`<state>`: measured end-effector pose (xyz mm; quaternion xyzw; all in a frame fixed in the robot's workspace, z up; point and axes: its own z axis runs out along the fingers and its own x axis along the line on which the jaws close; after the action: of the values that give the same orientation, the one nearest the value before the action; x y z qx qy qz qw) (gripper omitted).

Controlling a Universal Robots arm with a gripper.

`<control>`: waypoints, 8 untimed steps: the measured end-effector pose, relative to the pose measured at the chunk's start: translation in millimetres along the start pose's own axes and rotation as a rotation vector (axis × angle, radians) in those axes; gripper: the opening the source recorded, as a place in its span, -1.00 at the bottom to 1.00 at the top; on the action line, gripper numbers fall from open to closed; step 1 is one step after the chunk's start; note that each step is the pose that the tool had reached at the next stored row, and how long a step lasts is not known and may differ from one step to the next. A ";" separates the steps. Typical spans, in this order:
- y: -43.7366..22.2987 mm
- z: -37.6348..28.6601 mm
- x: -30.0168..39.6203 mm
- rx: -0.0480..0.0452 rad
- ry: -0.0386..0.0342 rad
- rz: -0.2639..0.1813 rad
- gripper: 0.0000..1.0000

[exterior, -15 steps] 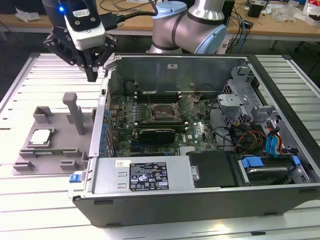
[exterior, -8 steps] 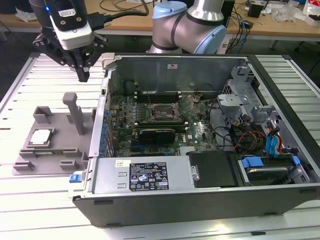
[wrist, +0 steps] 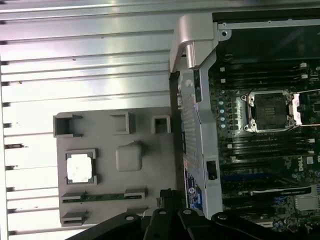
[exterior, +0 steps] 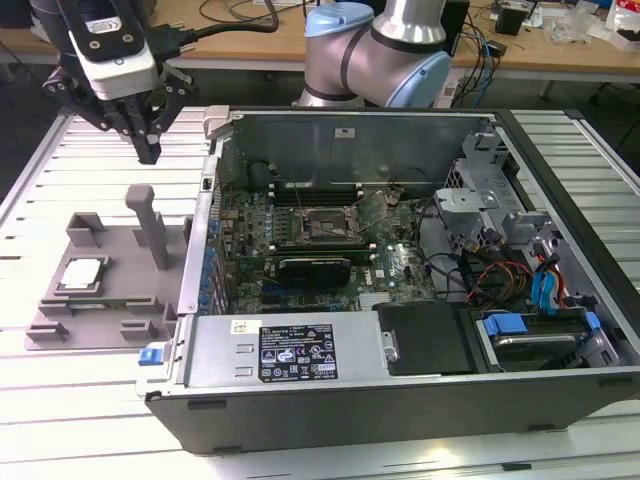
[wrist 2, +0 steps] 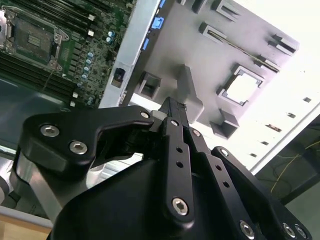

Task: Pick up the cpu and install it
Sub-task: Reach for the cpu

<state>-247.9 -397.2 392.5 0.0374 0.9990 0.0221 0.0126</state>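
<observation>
The gripper (exterior: pixel 148 150) is hovering high over the bench (exterior: pixel 60 420) on the exterior view's left, above the far edge of the tray (exterior: pixel 120 325). Its fingers are drawn together and it is holding nothing. The cpu (exterior: pixel 82 272) is lying flat in a square recess on the tray's left part, well apart from the gripper.

Several things are looking risky from here. With the fingers this narrow, a descent would be pressing on the chip's lid rather than straddling it. The recess walls are hugging the cpu closely, so a skewed approach could be catching an edge and tipping the chip. The tall post (exterior: pixel 152 228) is standing between the cpu and the case (exterior: pixel 400 390), and the case's left wall is rising beyond it, so a low carry could be striking either. At the socket (exterior: pixel 325 225), a chip arriving tilted or turned could be jamming or damaging it.
</observation>
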 end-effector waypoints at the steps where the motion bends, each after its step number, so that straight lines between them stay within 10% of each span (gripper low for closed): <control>1: -0.2 0.0 2.8 0.0000 -0.0001 0.000 -0.79; 8: -1.7 -0.5 23.5 0.0001 0.0000 0.000 -0.79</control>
<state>-271.5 -397.2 392.3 0.0374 0.9990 0.0221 0.0126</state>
